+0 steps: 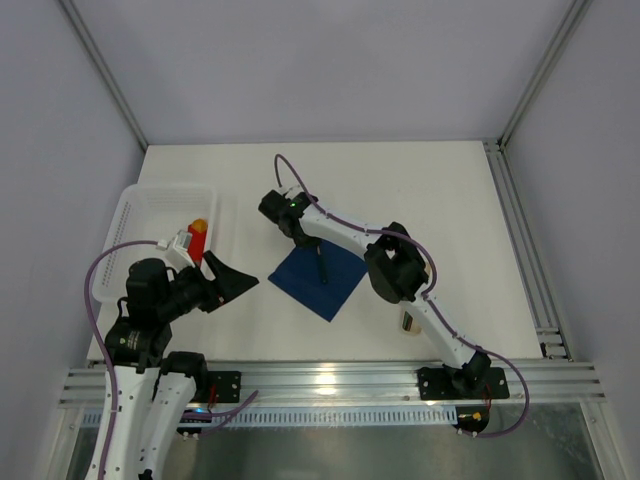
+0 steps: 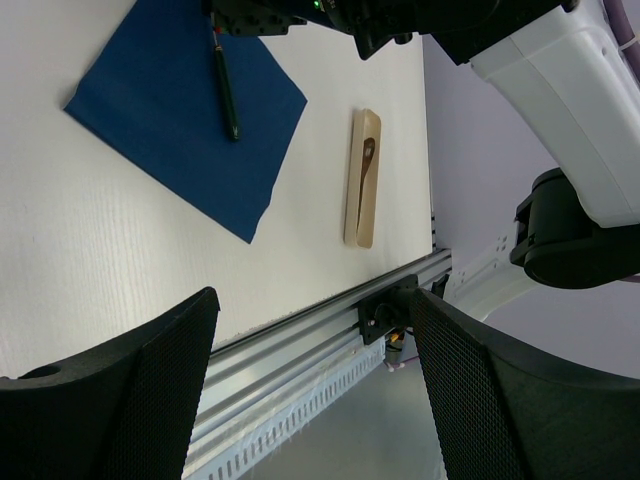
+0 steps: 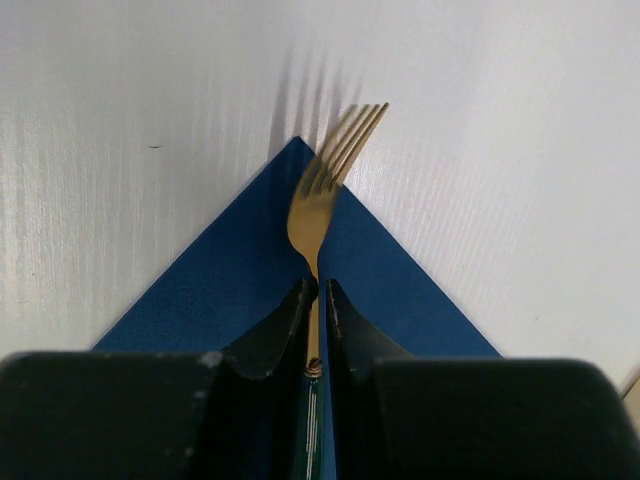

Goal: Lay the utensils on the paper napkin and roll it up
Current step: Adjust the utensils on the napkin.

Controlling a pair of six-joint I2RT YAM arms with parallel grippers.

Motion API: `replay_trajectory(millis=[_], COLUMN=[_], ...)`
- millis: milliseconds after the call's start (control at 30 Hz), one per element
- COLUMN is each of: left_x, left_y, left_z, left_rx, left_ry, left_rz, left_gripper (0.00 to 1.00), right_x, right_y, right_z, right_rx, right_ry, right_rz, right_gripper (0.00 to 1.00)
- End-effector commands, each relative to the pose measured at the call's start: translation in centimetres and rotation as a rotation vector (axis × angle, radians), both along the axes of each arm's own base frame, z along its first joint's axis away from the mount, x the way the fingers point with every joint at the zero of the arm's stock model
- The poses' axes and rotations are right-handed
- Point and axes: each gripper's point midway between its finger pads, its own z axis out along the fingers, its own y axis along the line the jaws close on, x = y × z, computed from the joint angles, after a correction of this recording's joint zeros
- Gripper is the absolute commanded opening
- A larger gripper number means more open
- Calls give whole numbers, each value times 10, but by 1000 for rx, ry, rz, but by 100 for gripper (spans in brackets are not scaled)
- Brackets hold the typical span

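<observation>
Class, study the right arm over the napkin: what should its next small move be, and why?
Probably open the right gripper wider and lift clear: the fork already lies on the blue napkin, tines past its corner, and the fingers flank its neck closely.

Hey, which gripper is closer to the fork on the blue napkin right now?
Right. The right gripper sits over the fork, its fingers straddling the neck. The left gripper hangs open off the napkin's left corner, apart from the fork.

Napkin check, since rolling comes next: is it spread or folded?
Spread: the paper napkin lies as one open flat square, with the fork lying along it.
</observation>
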Motion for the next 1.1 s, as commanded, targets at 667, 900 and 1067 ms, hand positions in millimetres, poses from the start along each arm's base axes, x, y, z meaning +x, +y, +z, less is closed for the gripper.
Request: replay_trajectory(millis=[667,900,1067], left_x=[3,-4,-1], left_y=[24,31,32], left_z=[-5,4,4], left_rx=[96,116,128], left_ry=[18,-3,0], left_rz=[144,183,185], left_gripper=[83,84,84], right_x=[3,-9,-11], right_y=[3,-2,-28], right_z=[100,133,148], right_rx=[240,336,336], right_ry=[-152,-182,-231], right_rz=[102,142,98], right_gripper=[45,46,46])
